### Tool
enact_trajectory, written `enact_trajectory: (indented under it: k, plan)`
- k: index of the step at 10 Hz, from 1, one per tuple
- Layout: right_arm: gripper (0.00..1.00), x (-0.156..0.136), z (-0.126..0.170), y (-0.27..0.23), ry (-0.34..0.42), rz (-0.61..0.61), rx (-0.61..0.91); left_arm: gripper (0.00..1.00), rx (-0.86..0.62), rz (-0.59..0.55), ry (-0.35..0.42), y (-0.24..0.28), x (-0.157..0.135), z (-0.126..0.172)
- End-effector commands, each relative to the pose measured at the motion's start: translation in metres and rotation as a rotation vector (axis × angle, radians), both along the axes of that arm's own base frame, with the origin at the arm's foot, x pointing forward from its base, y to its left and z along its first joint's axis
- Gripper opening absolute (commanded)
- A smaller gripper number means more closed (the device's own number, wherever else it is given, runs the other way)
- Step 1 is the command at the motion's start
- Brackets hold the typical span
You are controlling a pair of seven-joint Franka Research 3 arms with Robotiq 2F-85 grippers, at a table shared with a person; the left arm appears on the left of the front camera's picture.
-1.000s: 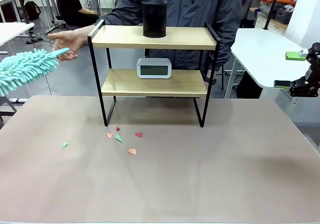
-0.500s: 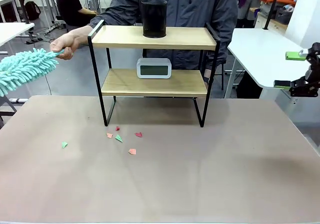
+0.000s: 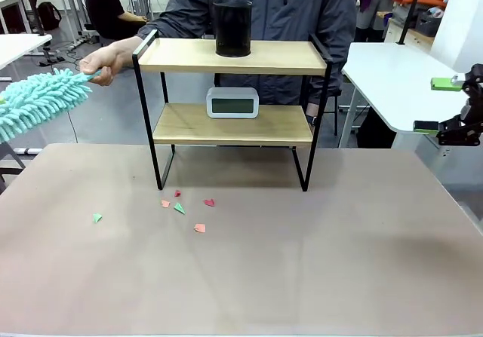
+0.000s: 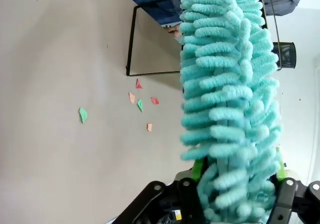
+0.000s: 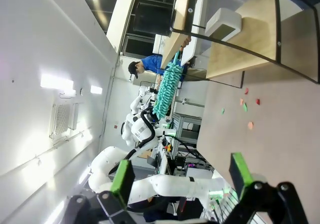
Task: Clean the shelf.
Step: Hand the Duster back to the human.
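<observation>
Left wrist view shows left gripper [image 4: 235, 184] jaws flanking the duster [image 4: 230, 98]; front view shows a hand [image 3: 106, 59] gripping it.

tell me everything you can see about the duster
The duster is a long teal head of fluffy chenille-like fingers on a matching thin handle. It hangs in the air left of the shelf, tilted up toward it. The person's hand grips the handle tip, while the left claw brackets the head's other end, its jaws partly parted around the fibres. It touches neither shelf nor table.
</observation>
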State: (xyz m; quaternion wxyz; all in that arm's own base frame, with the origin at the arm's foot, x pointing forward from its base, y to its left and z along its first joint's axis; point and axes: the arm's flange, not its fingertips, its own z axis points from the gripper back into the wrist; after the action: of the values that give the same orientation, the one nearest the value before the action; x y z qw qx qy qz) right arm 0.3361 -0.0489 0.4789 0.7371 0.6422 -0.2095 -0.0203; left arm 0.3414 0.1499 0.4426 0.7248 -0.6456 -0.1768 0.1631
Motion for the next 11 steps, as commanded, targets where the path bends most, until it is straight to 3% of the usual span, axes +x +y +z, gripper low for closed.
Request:
enact_trajectory:
  k: [1, 4, 6, 7, 9, 11]
  plan:
    - [1.0, -0.002, 0.001, -0.001, -0.014, 0.009, -0.001, 1.0, 0.003, -0.024, -0.045, 0.003, -0.012, 0.008]
    - [1.0, -0.002, 0.001, -0.001, -0.014, 0.009, -0.001, 1.0, -0.031, -0.152, -0.145, -0.014, -0.047, 0.035]
    - [1.0, -0.002, 0.001, -0.001, -0.014, 0.009, -0.001, 1.0, -0.029, -0.329, -0.194, -0.065, -0.071, 0.051]
    - [1.0, 0.0, 0.0, 0.0, -0.001, 0.0, 0.001, 1.0, -0.015, -0.422, -0.173, -0.102, -0.07, 0.045]
    - [1.0, 0.028, -0.019, 0.053, 0.021, 0.036, 0.029, 1.0, -0.015, -0.537, -0.086, -0.156, -0.052, 0.02]
    - [1.0, 0.047, -0.047, 0.114, 0.099, 0.055, -0.021, 1.0, 0.034, -0.546, -0.012, -0.205, -0.034, -0.013]
